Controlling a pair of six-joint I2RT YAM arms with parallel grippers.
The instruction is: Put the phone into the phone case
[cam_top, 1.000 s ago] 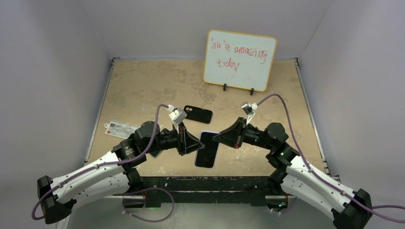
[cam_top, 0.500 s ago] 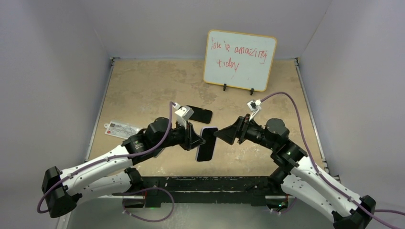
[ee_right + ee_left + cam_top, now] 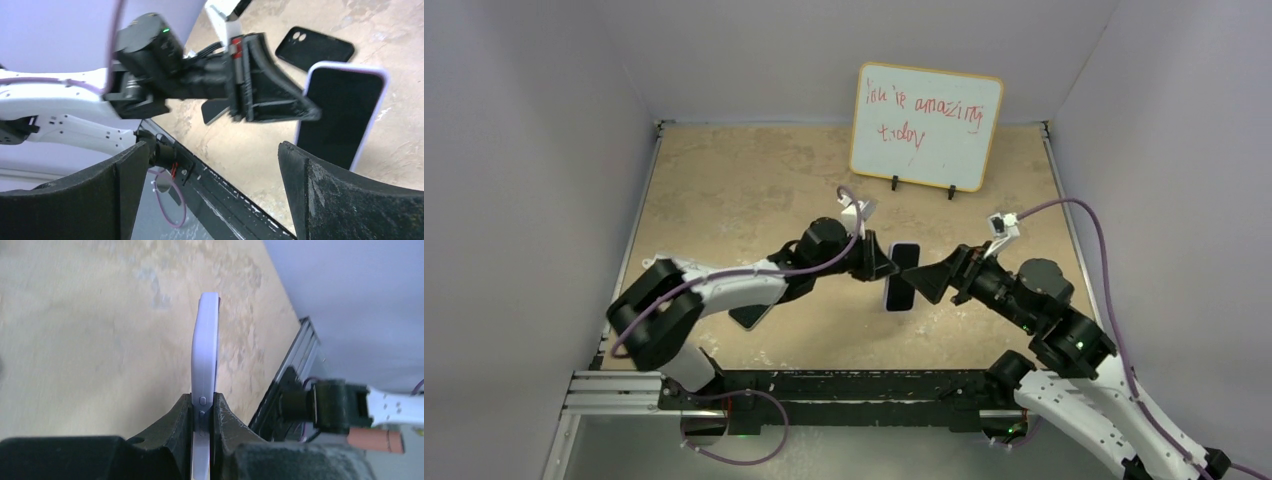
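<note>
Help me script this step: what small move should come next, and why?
Probably lower the left gripper, shut on the phone, toward the bare table to the right of the phone case; the phone hangs in the air, and the right gripper is open, holding nothing.

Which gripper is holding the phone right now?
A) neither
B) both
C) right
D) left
D: the left gripper is shut on the edge of the phone, while the right gripper stands open.
</note>
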